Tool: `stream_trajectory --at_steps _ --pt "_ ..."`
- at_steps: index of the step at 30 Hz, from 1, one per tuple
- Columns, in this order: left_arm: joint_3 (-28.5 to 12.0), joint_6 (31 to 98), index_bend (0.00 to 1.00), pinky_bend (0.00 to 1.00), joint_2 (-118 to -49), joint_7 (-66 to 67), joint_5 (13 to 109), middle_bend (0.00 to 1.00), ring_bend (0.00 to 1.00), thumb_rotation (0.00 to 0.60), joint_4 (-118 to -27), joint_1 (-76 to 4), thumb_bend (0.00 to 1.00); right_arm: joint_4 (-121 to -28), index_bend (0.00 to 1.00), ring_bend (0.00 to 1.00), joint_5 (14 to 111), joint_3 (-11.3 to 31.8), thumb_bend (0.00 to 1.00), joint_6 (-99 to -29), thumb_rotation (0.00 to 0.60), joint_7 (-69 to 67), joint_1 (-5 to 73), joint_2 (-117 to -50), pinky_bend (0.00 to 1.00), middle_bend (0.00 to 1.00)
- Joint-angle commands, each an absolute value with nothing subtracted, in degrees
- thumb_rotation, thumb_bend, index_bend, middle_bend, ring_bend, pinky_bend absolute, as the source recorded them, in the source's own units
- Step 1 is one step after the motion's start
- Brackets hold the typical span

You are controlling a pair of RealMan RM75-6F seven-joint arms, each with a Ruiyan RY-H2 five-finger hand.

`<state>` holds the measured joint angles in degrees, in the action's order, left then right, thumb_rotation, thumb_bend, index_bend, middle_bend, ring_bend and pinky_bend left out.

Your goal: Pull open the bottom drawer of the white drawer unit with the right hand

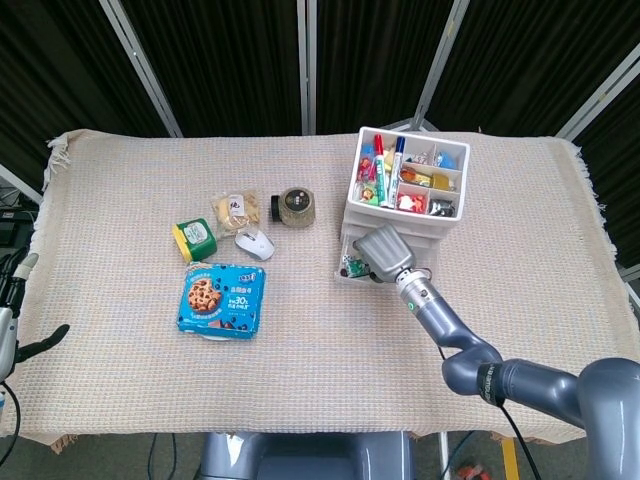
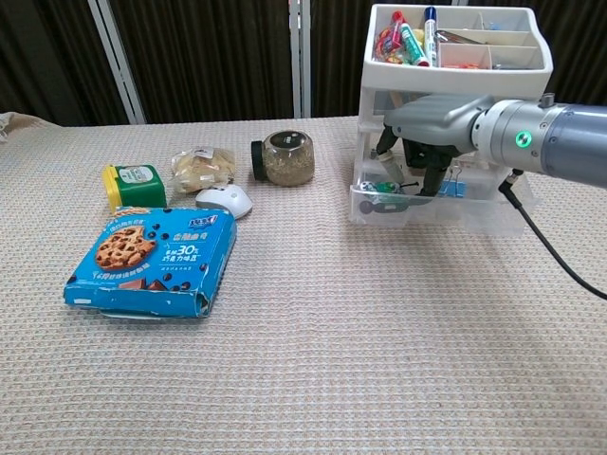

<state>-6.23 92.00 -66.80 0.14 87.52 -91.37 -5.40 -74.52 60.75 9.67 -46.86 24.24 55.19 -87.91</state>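
1. We see a tabletop [image 1: 300,330] covered edge to edge by a beige woven cloth [image 2: 313,360] with frayed fringes at its corners; behind it hang black curtains [image 1: 220,60] crossed by slanted metal poles [image 1: 140,60].
2. Toward the far right of the cloth stands the white drawer unit [image 1: 400,215], its open top tray holding markers and small bits in compartments.
3. Its clear bottom drawer [image 2: 432,204] stands pulled out toward us from the unit's front, with small items visible inside.
4. The right robot hand [image 2: 422,142] reaches in from the right at the drawer's front, fingers [image 2: 432,175] curled down over the drawer's upper edge; we read this as a hold on the drawer, though the contact itself is partly hidden.
5. The left robot hand [image 1: 15,300] hangs off the left edge of the tabletop, fingers apart, holding nothing.
6. On the left half of the cloth we see a blue cookie box [image 1: 224,299], a white computer mouse [image 1: 255,243], a yellow-lidded green container [image 1: 194,238], a snack bag [image 1: 236,209] and a round jar [image 1: 295,206] lying on its side, all well apart from the drawer unit.
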Motion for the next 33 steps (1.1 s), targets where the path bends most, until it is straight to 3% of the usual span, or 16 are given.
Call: stream_trajectory --at_steps 1,10,20,25,33 --pt "-6.25 92.05 0.00 0.00 -66.79 0.08 87.56 0.00 0.00 0.600 -91.37 -5.41 0.10 -75.02 0.63 1.00 61.28 9.82 0.06 -47.68 0.600 24.20 54.89 -87.56 0.68 1.00" --pt "-6.11 92.51 0.00 0.00 -66.72 0.09 88.04 0.00 0.00 0.600 -91.60 -5.28 0.10 -76.53 0.63 1.00 61.57 9.84 0.07 -48.43 0.600 24.70 54.37 -86.91 0.68 1.00" --pt "-6.18 92.68 0.00 0.00 -66.56 -0.39 87.97 0.00 0.00 0.600 -91.57 -5.18 0.10 -76.91 0.37 1.00 58.77 9.32 0.00 -46.67 0.600 28.85 55.50 -86.79 0.68 1.00" --pt "-6.24 92.76 0.00 0.00 -66.48 -0.64 87.89 0.00 0.00 0.600 -91.57 -5.13 0.10 -76.68 0.45 1.00 58.13 8.95 0.00 -46.02 0.600 30.01 55.97 -87.02 0.68 1.00" --pt "-6.18 92.80 0.00 0.00 -66.34 -0.91 88.01 0.00 0.00 0.600 -91.64 -5.09 0.10 -76.69 0.50 0.98 56.19 8.34 0.14 -45.02 0.600 32.24 56.69 -87.15 0.66 1.00"
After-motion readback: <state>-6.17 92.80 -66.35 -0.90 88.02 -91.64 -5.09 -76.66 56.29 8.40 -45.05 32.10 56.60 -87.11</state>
